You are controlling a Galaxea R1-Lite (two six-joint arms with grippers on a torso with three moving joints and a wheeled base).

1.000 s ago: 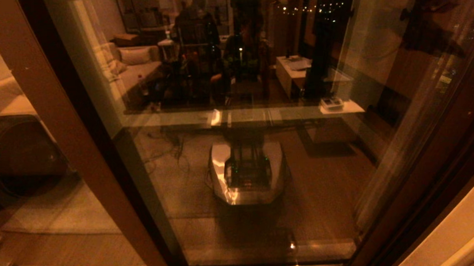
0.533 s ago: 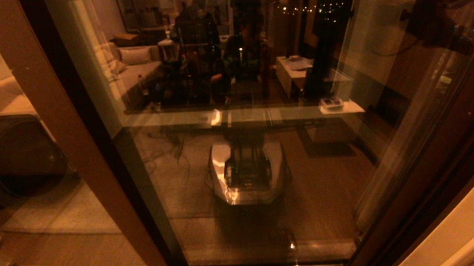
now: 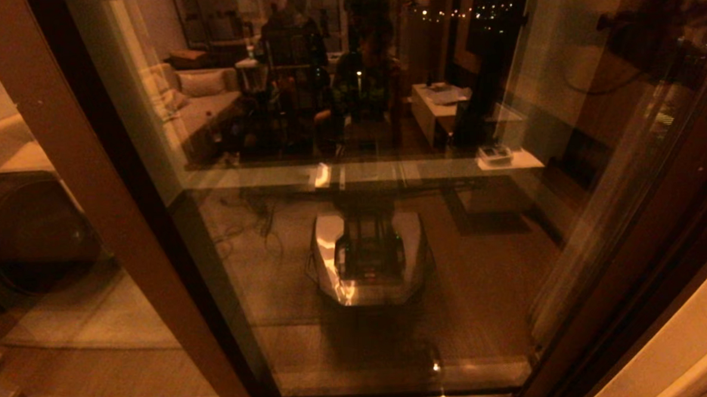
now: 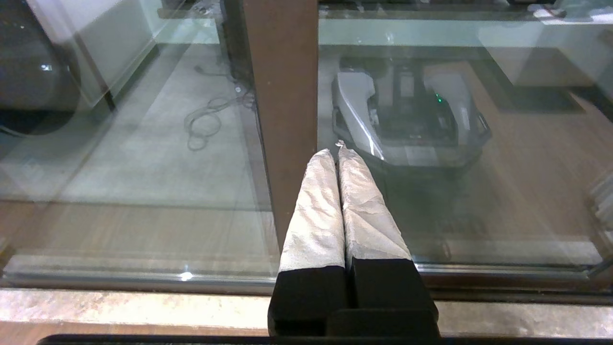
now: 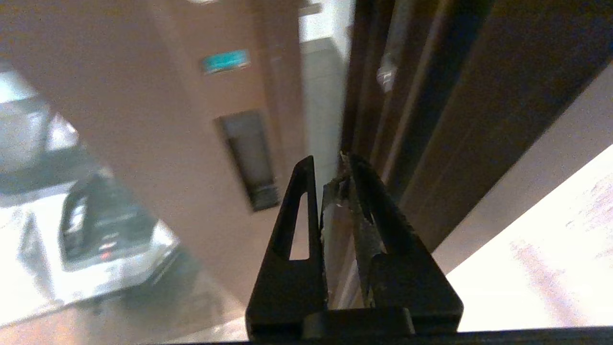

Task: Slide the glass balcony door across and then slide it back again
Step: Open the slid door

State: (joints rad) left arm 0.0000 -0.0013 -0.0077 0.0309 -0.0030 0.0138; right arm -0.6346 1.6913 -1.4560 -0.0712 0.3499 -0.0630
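Observation:
The glass balcony door fills the middle of the head view, a reflective pane in a dark brown frame. Its stile carries a small dark recessed handle. My right gripper is at that stile's outer edge, beside the handle and touching neither. It is nearly shut with nothing in it. My left gripper is shut and empty, its white-wrapped fingers pointing at the lighter brown post. Neither gripper shows directly in the head view.
A dark outer frame and a bright pale wall lie just right of the door's edge. The wide brown post stands left of the door, with a dark round-fronted appliance behind glass. The floor track runs below.
The dark arm reflection at the head view's top right has drifted to the right. The door and its frame have not visibly moved.

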